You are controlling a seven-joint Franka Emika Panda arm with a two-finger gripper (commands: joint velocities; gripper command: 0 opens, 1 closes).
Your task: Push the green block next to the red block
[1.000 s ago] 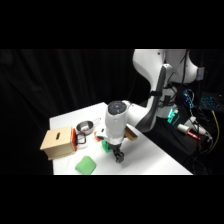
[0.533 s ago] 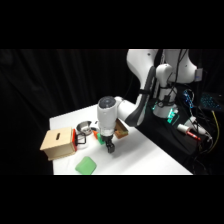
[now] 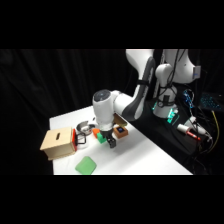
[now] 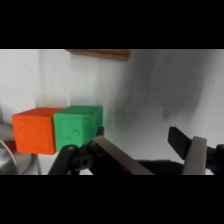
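Wrist view: green block [image 4: 78, 128] touching red block [image 4: 35, 131] (side by side).

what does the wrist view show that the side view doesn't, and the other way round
Only the wrist view shows the green block and the red block standing side by side with adjoining faces apparently touching, and the jaws spread wide apart, holding nothing.

Only the side view shows the wooden box, the pale-green flat piece, the dark block with an orange rim, and the arm's base at upper right.

Both show the two blocks, the gripper beside the green one, and the white table.
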